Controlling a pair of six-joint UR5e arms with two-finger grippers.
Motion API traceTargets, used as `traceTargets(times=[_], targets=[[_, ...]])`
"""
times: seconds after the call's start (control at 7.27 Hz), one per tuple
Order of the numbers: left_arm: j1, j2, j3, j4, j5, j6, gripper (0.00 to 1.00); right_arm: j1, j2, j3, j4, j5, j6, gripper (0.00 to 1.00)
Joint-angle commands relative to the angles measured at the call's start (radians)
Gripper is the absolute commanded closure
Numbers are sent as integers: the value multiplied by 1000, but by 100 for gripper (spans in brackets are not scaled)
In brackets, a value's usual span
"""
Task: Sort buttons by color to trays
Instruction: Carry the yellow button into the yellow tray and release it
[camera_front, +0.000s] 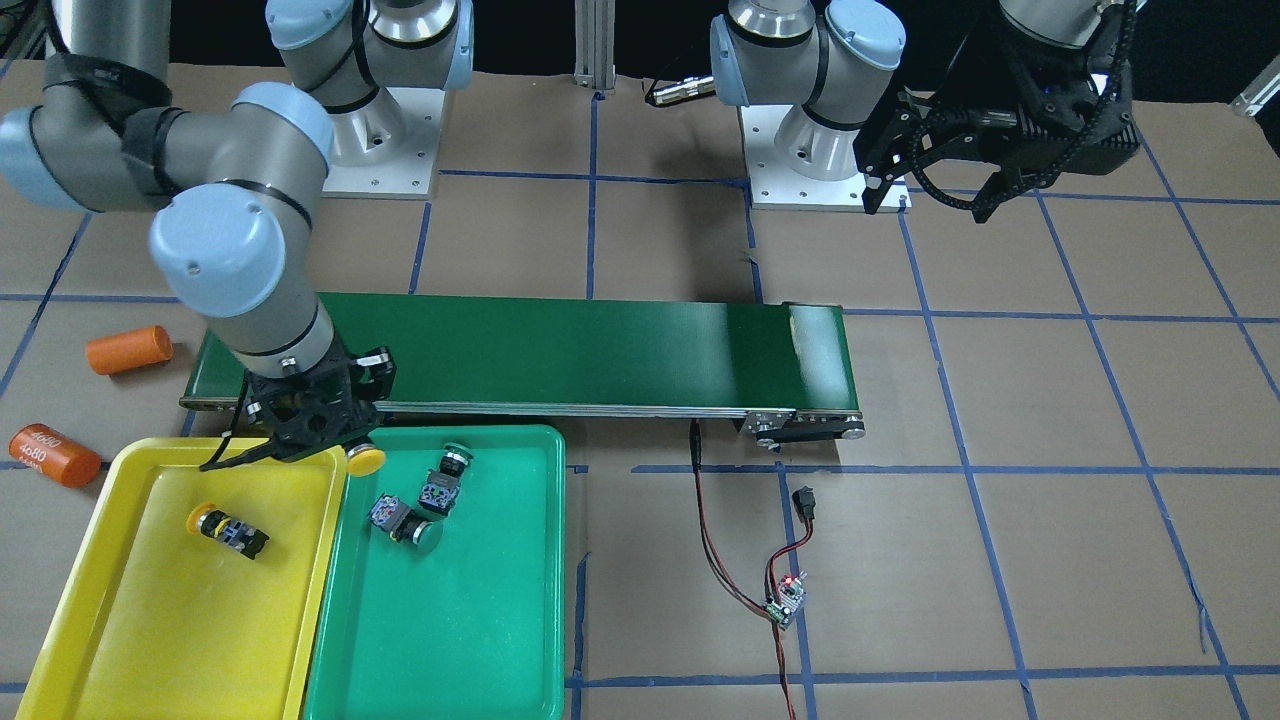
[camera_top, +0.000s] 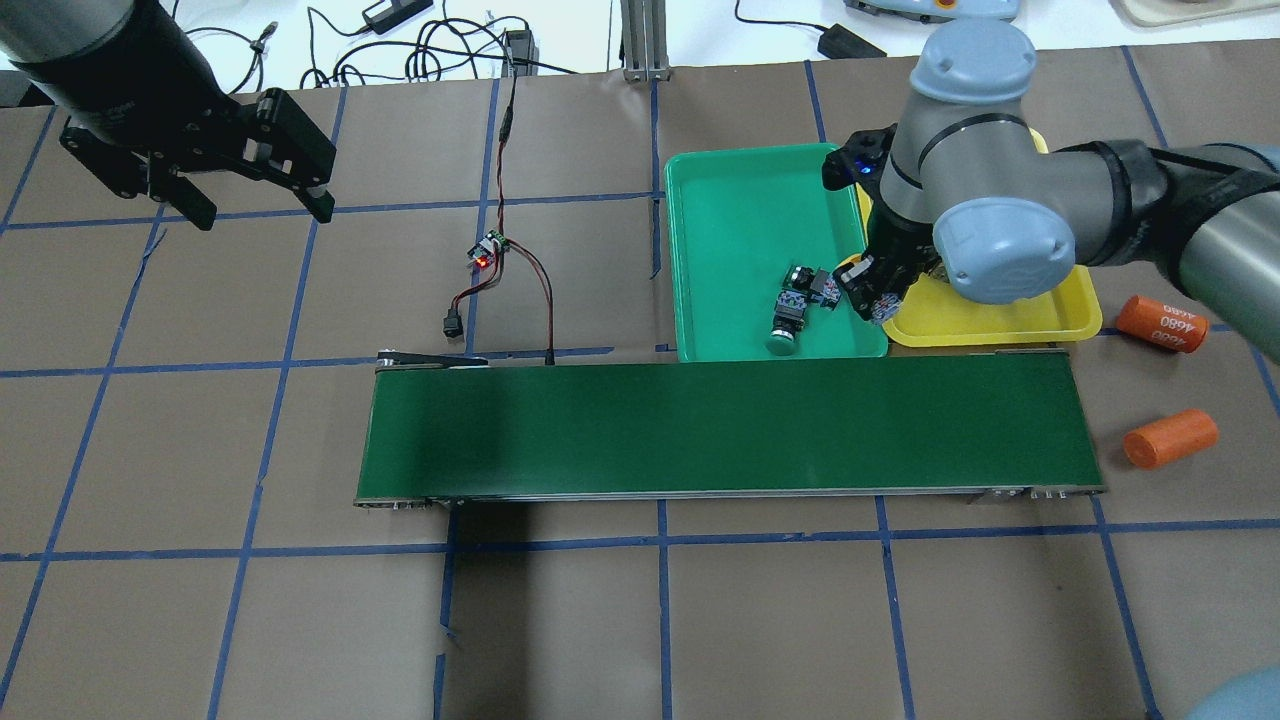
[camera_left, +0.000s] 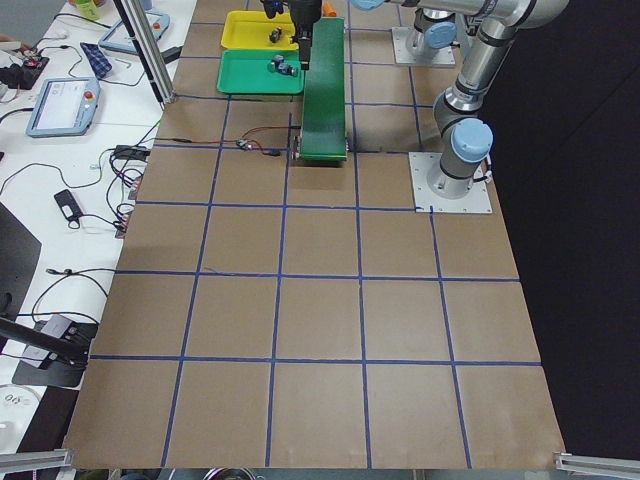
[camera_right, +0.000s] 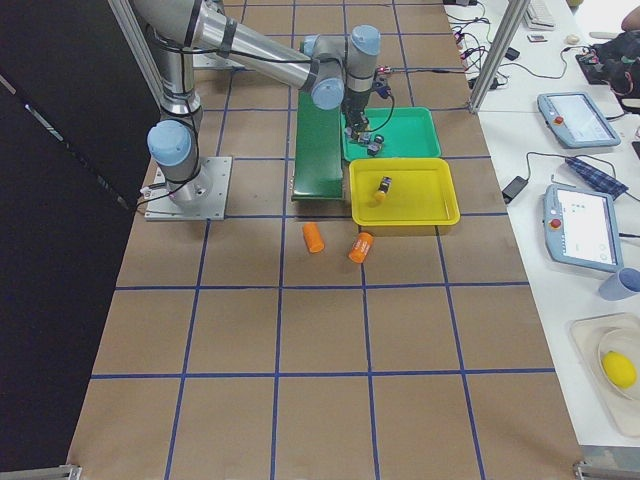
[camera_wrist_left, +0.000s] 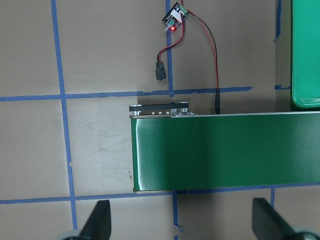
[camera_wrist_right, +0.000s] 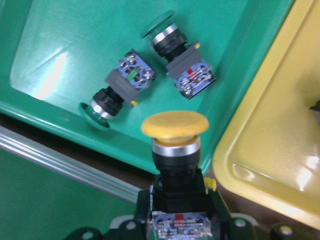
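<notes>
Two jaws of the right gripper (camera_front: 335, 442) are closed narrowly on the black body of a yellow button (camera_wrist_right: 175, 126), held over the rim where the green tray (camera_front: 480, 620) meets the yellow tray (camera_front: 150, 620). In the wrist view, two green buttons (camera_wrist_right: 122, 90) lie in the green tray at eleven and twelve o'clock from that cap. Another yellow button (camera_front: 228, 530) lies in the yellow tray. The left gripper (camera_top: 260, 215) hangs wide open and empty, well apart.

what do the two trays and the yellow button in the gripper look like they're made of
The yellow tray and green tray: likely moulded plastic, glossy, by the light glints and rounded rims. The held yellow button: matte plastic-looking cap, a shiny metallic-looking collar beneath, black probably plastic body.
</notes>
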Motion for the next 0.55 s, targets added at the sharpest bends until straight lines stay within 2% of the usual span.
traceTargets(times=[0.0, 0.14, 0.28, 0.41], targets=[[0, 0, 0, 0, 0, 2, 0, -142, 78, -48, 10, 8, -216, 99], [0, 0, 0, 0, 0, 0, 0, -159, 97, -49, 2, 2, -304, 78], [0, 0, -2, 0, 0, 0, 0, -159, 106, -48, 2, -1, -337, 1], [0, 0, 0, 0, 0, 0, 0, -159, 97, -49, 3, 1, -337, 0]])
